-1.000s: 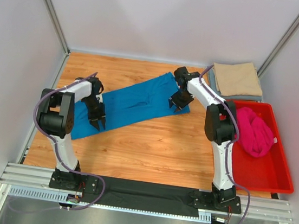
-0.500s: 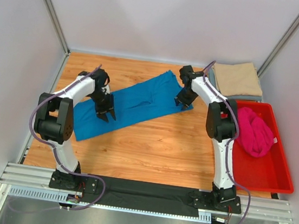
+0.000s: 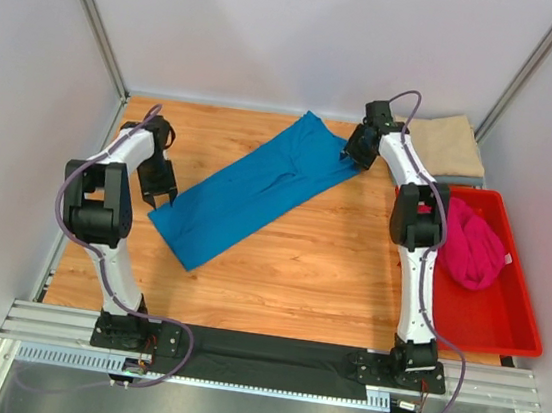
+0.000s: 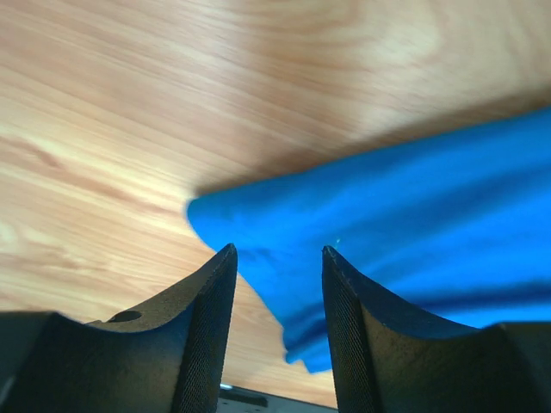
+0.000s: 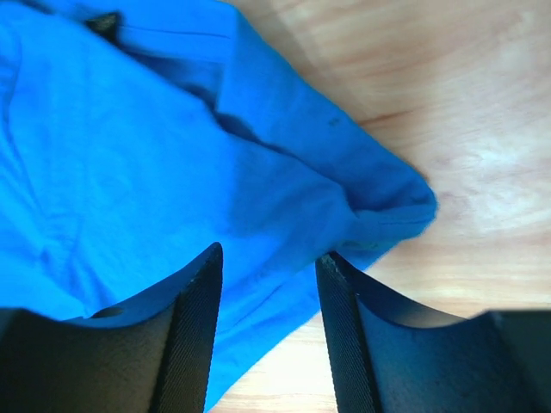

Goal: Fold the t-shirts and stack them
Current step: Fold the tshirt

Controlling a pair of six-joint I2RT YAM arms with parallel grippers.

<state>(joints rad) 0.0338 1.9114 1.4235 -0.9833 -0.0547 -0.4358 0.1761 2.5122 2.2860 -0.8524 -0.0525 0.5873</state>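
Wooden tabletop (image 3: 280, 257): bright blue t-shirt (image 3: 248, 188), judged limp and light, lying flat, one corner beneath each tool; left tool (image 4: 277, 251) and right tool (image 5: 269, 254) both spread, empty; best pinched at those corners.

No text, label, brand or number can be read anywhere.

We look down from high behind the arm bases (image 3: 125, 329) over the whole table (image 3: 299, 265). Our two wrist cameras sit close above it, each peering out between its own fingers (image 4: 207, 327). All three views share the blue t-shirt (image 3: 253, 189), whose opposite ends fill the wrist views.
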